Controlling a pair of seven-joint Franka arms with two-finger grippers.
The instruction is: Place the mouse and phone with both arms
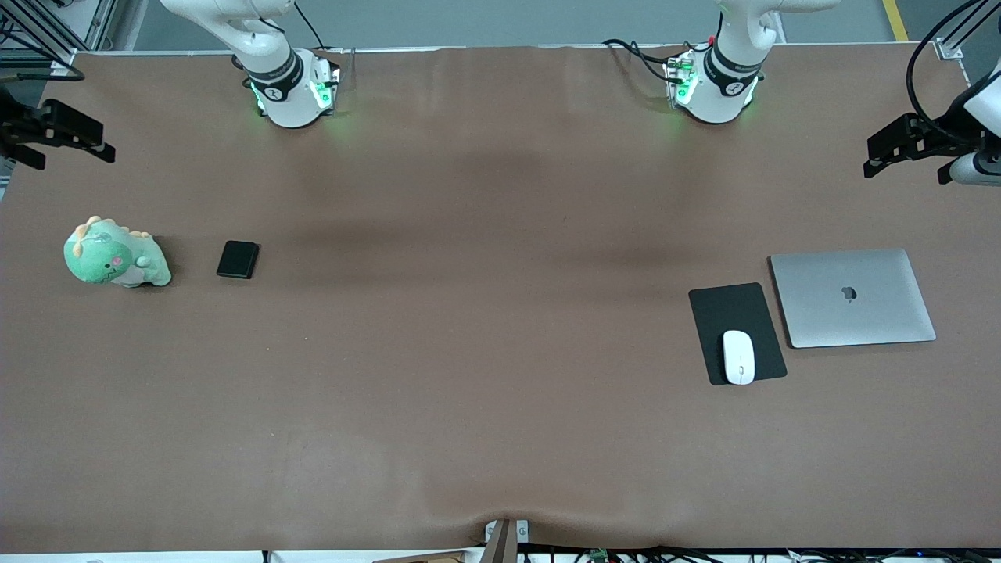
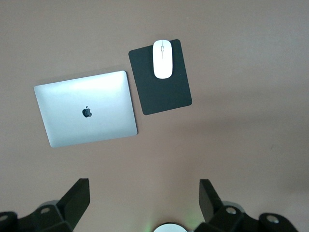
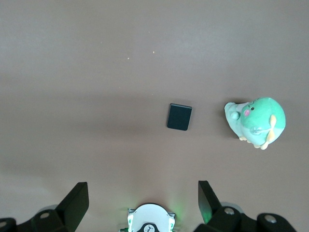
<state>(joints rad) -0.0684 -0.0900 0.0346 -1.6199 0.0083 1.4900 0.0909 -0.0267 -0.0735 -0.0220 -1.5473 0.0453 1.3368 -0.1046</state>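
1. My left gripper (image 2: 143,200) hangs open and empty, high over the left arm's end of the table (image 1: 485,352).
2. My right gripper (image 3: 142,200) hangs likewise over the right arm's end.
3. Mouse (image 1: 738,356) lies on the pad (image 1: 723,313), beside the laptop (image 1: 852,297).
4. Phone (image 1: 238,259) lies beside the plush (image 1: 113,254).

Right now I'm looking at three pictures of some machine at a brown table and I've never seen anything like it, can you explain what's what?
Two robot arms stand at a table. One picture looks down from across it; the other two come from cameras on the arms' wrists.

The left gripper and right gripper hang open at the table's ends, holding nothing.

Toward the left arm's end, a white mouse sits on a black mouse pad beside a closed laptop. Toward the right arm's end lie a small black phone and a green plush toy.
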